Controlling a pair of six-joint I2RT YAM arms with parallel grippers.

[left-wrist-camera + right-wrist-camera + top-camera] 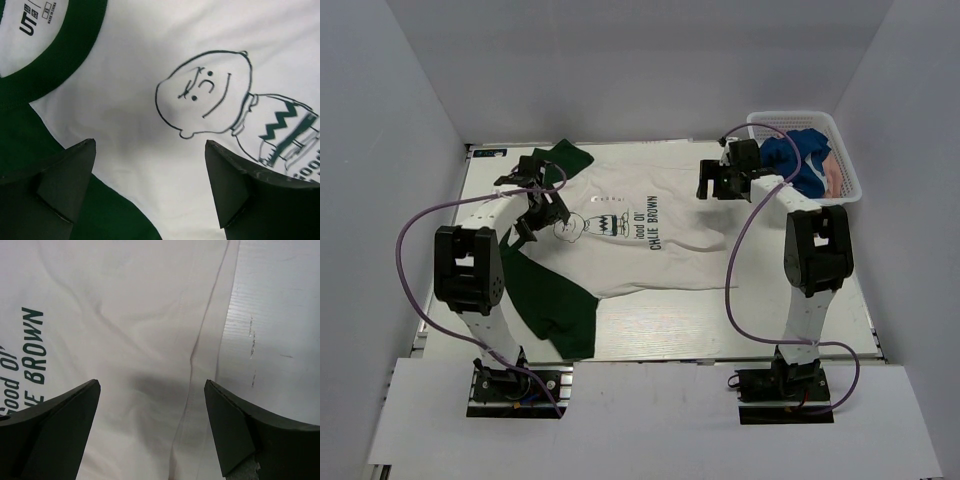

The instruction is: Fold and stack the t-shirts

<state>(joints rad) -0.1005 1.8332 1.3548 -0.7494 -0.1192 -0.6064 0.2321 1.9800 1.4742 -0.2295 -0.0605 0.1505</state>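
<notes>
Seen from above, a cream t-shirt (pixel 650 235) lies spread face up on a white table (pixel 720 325), collar toward 9 o'clock and hem toward 3 o'clock. One dark green sleeve (pixel 565 160) points to 11 o'clock. The other reaches to 7 o'clock, partly hidden under the left arm. At the table's 2 o'clock corner stands a white mesh basket (pixel 790 114). It holds a crumpled blue t-shirt (pixel 790 155) with a pink t-shirt (pixel 832 178) just beside it. Purple cables (pixel 415 225) loop from both arms, and the right arm's cable hangs beside the hem.

The left gripper (pixel 545 215) is over the chest near the collar, jaws wide apart and holding nothing. Its wrist camera shows dark fingers (pixel 65 185) at the bottom with cream cloth between them. A line drawing (pixel 205 95) of a round-headed boy sits at 2 o'clock. At 11 o'clock, inside the green collar (pixel 75 50), a neck label (pixel 35 17) reads "UT", "XS" and "MADE IN CHINA".

The right gripper (pixel 718 185) is over the hem at the shirt's 2 o'clock corner, jaws likewise spread and gripping nothing. Its camera shows the hem seam running between the fingers (pixel 55 430) and bare table at 3 o'clock. Dark green lettering (pixel 32 347) at 9 o'clock reads "Good Ol'" and "BROWN". Whether either gripper's fingertips touch the cloth cannot be told.
</notes>
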